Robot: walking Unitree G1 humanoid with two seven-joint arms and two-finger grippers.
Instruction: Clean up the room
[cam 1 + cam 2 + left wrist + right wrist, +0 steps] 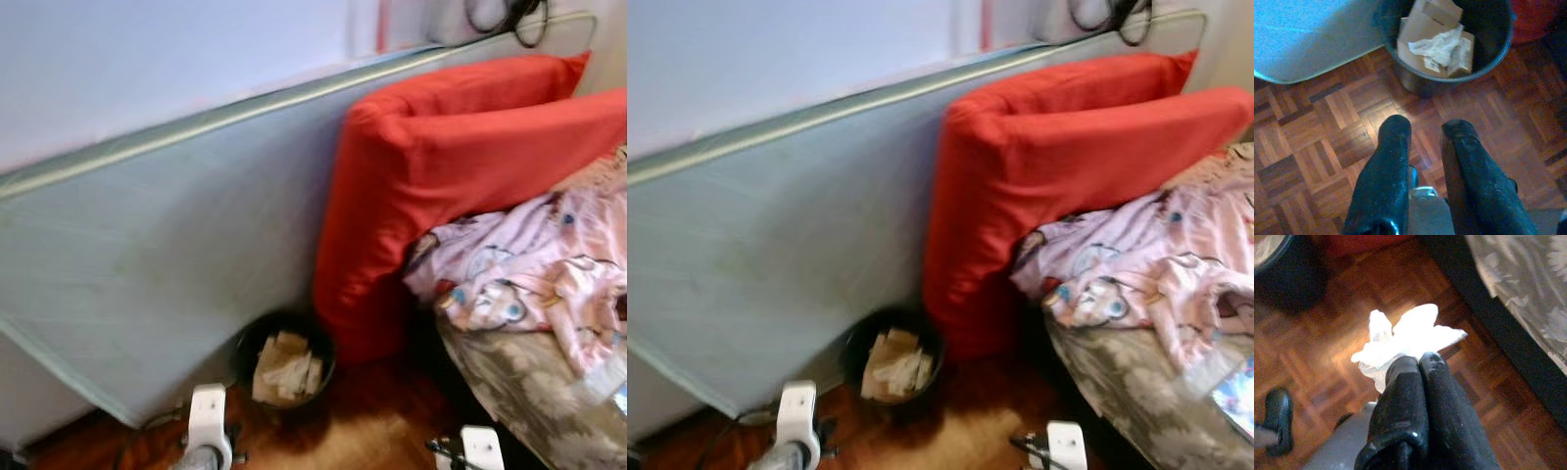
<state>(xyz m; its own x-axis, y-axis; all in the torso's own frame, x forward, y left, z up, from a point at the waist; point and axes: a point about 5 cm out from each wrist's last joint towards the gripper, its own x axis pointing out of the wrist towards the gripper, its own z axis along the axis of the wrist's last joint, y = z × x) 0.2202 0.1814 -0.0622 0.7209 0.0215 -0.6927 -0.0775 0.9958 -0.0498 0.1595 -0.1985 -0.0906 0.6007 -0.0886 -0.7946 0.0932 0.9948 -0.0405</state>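
Two black fingers of the right gripper were pressed together on a crumpled white tissue, holding it above the parquet floor beside the bed's patterned cover. The left gripper hung with its fingers apart over the floor near the dark bin, which held cardboard scraps and paper and stood between a leaning grey mattress and a red cushion.

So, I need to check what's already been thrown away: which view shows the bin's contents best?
The left wrist view: it looks into the black bin at cardboard pieces and crumpled paper. Both eye views show it smaller, blurred; the right wrist view catches a dark edge.
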